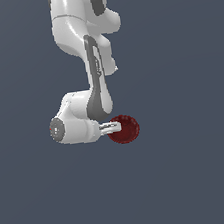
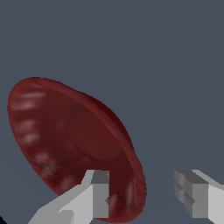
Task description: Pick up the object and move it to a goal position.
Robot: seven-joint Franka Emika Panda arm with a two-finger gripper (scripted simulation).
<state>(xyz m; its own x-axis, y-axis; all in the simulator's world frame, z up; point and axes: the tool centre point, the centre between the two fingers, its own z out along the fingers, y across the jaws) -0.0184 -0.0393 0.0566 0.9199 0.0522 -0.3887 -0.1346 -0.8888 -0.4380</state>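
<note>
The object is a dark red round shallow disc [image 1: 124, 129] with a ridged rim, seen almost face-on in the exterior view. In the wrist view the disc [image 2: 65, 135] looks tilted but lies flat. My gripper [image 1: 117, 127] points sideways toward it from the exterior view's left. In the wrist view the gripper [image 2: 142, 179] is open. One finger [image 2: 98, 192] overlaps the disc's hollow face. The other finger [image 2: 194, 197] stands apart from the rim with a gap between. The rim's edge lies between the two fingers.
The surroundings are a plain dark grey-blue surface [image 1: 193, 173] with no other objects in view. The arm's white links [image 1: 80, 32] rise above the gripper in the exterior view.
</note>
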